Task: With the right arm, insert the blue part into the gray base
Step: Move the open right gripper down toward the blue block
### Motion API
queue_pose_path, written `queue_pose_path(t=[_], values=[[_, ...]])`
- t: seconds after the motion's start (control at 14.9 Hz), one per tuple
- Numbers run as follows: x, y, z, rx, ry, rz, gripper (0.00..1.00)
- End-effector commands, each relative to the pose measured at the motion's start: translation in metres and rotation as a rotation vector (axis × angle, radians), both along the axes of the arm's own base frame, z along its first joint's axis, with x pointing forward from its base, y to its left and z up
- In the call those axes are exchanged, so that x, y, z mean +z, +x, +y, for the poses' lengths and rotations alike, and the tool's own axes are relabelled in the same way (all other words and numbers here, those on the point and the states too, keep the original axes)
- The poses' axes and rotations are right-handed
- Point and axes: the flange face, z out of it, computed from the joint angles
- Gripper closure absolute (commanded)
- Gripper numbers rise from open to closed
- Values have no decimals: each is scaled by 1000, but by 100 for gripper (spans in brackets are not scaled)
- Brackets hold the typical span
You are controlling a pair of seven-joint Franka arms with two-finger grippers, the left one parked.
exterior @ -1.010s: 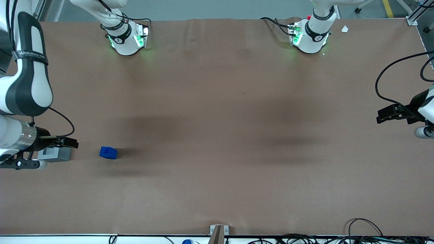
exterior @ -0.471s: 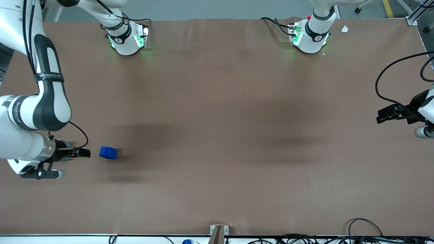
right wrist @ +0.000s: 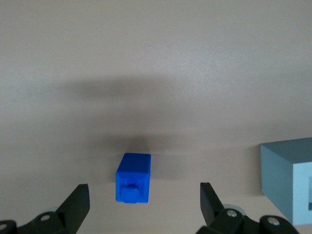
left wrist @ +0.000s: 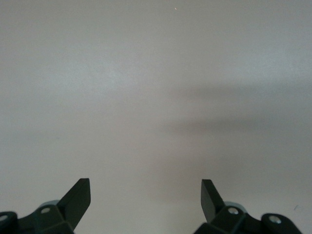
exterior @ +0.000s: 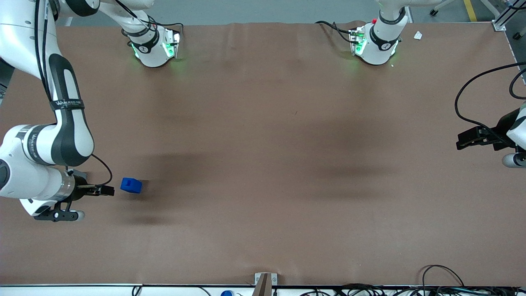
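Observation:
The blue part (exterior: pixel 131 185) lies on the brown table toward the working arm's end, its stud facing my right arm's gripper (exterior: pixel 107 190). The gripper is still high above the table, just short of the blue part. In the right wrist view the gripper (right wrist: pixel 145 202) is open. The blue part (right wrist: pixel 132 178) sits just ahead of the gap between the two black fingertips (right wrist: pixel 78 200), nearer one of them and touching neither. The gray base (right wrist: pixel 287 178) stands beside the blue part, outside the fingers, with its recessed face partly in sight. In the front view the arm's wrist covers it.
The brown table cover (exterior: pixel 263 164) stretches wide toward the parked arm's end. The two arm bases (exterior: pixel 154 47) (exterior: pixel 376 45) stand at the table's edge farthest from the front camera. Cables (exterior: pixel 444 283) run along the near edge.
My right arm has swung toward the blue part, carrying the gripper across the gray base, which the wrist now covers in the front view. The blue part has not moved.

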Motion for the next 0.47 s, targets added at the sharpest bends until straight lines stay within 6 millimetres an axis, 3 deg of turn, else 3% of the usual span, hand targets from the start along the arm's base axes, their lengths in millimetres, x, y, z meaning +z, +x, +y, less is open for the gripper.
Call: queue_pose_path(t=[0.0, 0.2, 0.4], values=[[-23, 5, -1, -20, 6, -6, 0], [-50, 4, 0, -19, 7, 15, 0], [-63, -2, 3, -31, 7, 56, 0]])
